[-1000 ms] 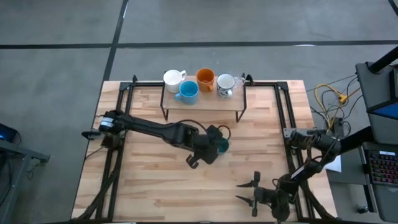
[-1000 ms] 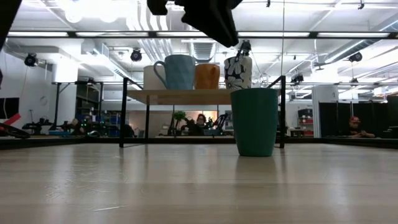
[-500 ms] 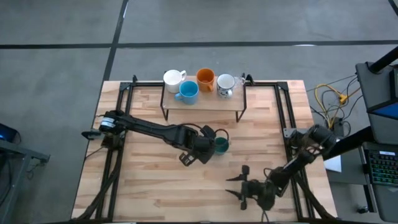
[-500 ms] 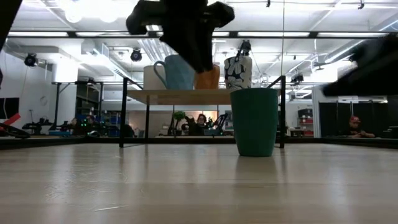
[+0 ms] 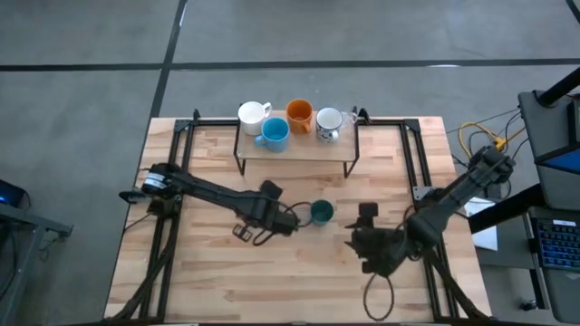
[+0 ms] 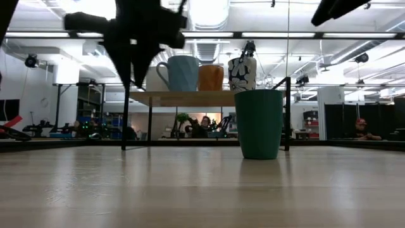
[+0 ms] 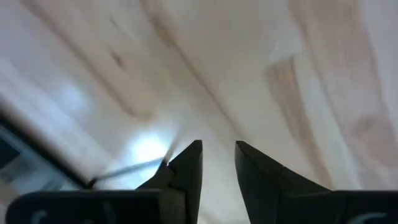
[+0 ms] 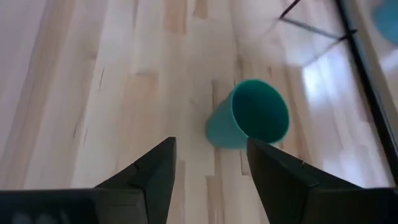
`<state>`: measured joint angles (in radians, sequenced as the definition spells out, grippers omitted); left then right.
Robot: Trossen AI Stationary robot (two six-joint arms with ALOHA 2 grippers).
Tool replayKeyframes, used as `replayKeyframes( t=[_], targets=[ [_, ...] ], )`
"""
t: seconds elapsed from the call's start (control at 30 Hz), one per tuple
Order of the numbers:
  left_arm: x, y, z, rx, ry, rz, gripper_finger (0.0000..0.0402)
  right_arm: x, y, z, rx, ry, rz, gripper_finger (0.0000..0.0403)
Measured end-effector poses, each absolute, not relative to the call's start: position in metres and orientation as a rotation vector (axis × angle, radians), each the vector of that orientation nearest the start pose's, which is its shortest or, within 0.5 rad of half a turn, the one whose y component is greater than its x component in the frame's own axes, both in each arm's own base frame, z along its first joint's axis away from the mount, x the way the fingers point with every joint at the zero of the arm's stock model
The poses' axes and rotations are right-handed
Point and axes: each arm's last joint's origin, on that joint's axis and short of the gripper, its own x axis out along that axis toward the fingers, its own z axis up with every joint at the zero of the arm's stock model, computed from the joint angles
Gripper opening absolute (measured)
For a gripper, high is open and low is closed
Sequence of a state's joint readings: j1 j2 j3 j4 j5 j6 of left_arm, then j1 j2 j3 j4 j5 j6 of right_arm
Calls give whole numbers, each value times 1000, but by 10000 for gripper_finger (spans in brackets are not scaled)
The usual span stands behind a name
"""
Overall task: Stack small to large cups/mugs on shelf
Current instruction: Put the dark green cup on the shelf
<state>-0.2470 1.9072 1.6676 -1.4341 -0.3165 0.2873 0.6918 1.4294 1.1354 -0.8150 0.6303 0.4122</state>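
Here the teal cup (image 8: 247, 122) stands beyond the right fingers (image 8: 273, 171), untouched.

Overhead, table-level and right wrist cameras share the teal cup (image 5: 321, 213); left wrist faces tabletop (image 7: 249, 74).

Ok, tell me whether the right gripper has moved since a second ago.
Yes. In the high view the right gripper has gone from the table's near edge up toward the shelf, now beside the dark teal-green cup, fingers open.

No text, label, brand, number or sign can be read anywhere.
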Motion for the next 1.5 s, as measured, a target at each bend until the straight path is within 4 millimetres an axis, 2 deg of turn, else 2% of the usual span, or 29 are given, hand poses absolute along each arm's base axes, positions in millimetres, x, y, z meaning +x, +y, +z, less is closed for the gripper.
replayKeyframes(
  t=[0.2,0.37,0.5,0.63,0.77,0.9,1.23,1.5],
  targets=[
    [318,-77,266,747,1617,-132,80,246,138,282,-312,967,15,192],
    [295,-69,282,698,1466,-108,80,261,107,280,-326,1067,22,192],
    [267,-61,291,604,1340,-73,80,267,82,276,-311,1119,2,192],
    [240,-53,292,527,1237,-24,80,273,69,270,-266,1155,46,192],
    [218,-47,289,474,1199,6,80,279,68,262,-284,1184,73,192],
    [208,-45,283,449,1200,15,80,288,72,252,-298,1190,132,192],
    [199,-42,270,443,1225,17,80,314,72,237,-339,1235,149,192],
    [199,-42,269,451,1231,9,80,328,71,233,-323,1252,164,192]
  ],
)
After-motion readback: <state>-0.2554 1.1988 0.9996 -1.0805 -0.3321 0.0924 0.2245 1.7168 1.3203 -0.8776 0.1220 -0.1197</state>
